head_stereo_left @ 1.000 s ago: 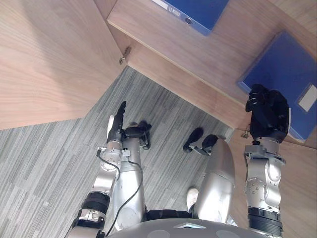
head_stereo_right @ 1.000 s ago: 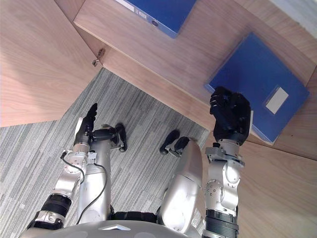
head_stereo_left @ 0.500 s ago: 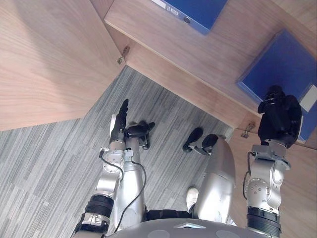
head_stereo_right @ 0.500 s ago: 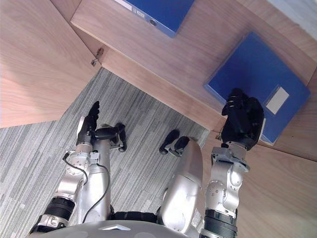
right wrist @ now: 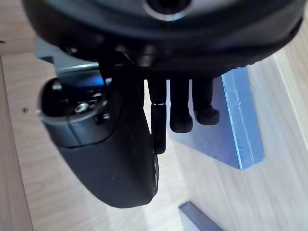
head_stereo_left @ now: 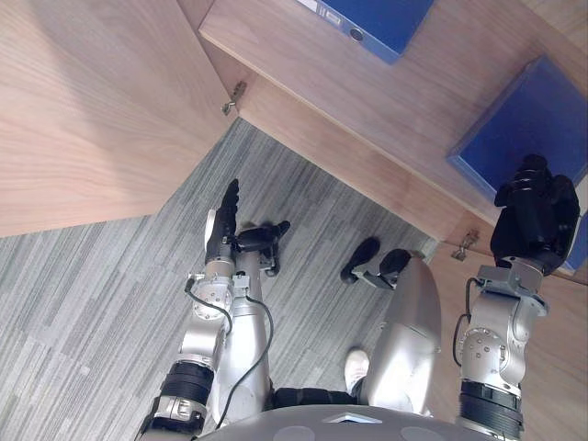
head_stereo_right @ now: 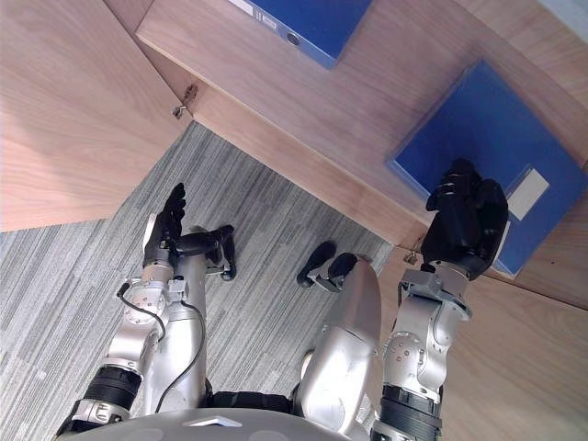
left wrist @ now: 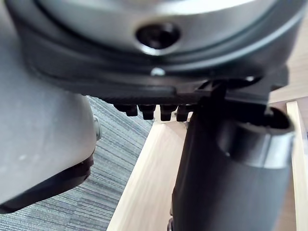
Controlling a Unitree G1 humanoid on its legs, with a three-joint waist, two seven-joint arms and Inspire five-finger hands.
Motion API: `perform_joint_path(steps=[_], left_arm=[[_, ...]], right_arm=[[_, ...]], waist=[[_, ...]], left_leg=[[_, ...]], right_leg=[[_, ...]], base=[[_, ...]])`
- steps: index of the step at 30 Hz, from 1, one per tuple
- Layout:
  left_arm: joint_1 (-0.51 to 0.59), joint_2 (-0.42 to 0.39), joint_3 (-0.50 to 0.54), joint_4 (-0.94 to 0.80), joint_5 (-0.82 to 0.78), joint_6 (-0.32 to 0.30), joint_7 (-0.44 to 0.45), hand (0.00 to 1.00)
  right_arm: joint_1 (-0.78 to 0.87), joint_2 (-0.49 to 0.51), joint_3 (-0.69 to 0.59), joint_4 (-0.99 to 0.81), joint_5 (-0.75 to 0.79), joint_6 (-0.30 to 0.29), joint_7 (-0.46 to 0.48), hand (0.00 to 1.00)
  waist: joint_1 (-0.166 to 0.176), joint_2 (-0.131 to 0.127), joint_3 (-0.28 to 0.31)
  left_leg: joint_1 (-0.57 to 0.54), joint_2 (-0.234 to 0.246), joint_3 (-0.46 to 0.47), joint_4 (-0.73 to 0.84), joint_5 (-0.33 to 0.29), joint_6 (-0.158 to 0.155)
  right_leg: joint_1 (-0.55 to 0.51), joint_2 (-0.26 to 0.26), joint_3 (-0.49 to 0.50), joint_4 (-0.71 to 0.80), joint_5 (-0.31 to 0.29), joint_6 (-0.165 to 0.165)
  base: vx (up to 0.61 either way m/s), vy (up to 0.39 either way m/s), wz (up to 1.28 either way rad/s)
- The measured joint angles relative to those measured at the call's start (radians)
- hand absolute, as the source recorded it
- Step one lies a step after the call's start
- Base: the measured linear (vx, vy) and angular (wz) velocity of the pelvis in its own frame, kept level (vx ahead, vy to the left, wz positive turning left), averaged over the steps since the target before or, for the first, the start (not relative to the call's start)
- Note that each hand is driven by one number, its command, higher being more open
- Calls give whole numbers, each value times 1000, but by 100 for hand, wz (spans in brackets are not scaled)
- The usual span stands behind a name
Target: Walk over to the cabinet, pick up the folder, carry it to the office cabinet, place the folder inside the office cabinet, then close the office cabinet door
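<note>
A blue folder [head_stereo_right: 478, 119] with a white label lies flat on the wooden cabinet shelf [head_stereo_right: 367, 101]. My right hand [head_stereo_right: 464, 220] is over its near part, and the folder's top and far corner show past it. In the right wrist view the fingers [right wrist: 180, 108] are bent in toward the palm over the folder [right wrist: 226, 130], with the thumb [right wrist: 115, 144] beside them over bare wood. They are not curled round it. My left hand [head_stereo_left: 223, 225] hangs over the grey carpet with straight fingers and holds nothing.
A second blue folder [head_stereo_left: 377, 18] lies further back on the same shelf. The open cabinet door [head_stereo_left: 83, 110] stands at the left, hinged at the shelf's corner [head_stereo_left: 234, 95]. Another wooden panel [head_stereo_left: 560, 367] is at the lower right, beside a hinge [head_stereo_left: 467, 243].
My right hand has moved to the right, from the folder's near left corner onto its surface. The left hand has risen slightly. The camera shifted a little.
</note>
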Motion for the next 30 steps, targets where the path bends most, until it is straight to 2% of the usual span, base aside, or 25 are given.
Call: perform_joint_path(steps=[5, 17, 30], left_arm=[[3, -2, -1, -16, -4, 0, 0, 100], [3, -12, -2, -36, -12, 0, 3, 100], [0, -19, -1, -75, -12, -1, 19, 100]], right_arm=[[-15, 27, -18, 0, 0, -17, -18, 0], [19, 72, -17, 11, 0, -18, -33, 0], [36, 81, -18, 36, 29, -18, -50, 0]], waist=[[-1, 3, 1], [-4, 4, 1], [-7, 4, 1]], left_leg=[[-15, 0, 5, 1, 0, 0], [-25, 14, 4, 15, -10, -4], [-51, 26, 4, 31, -22, -8]], right_leg=[[-21, -1, 6, 3, -1, -2], [-31, 4, 7, 16, -9, -2], [-61, 13, 13, 27, -15, -3]], base=[[0, 0, 0], [0, 0, 0], [3, 1, -2]])
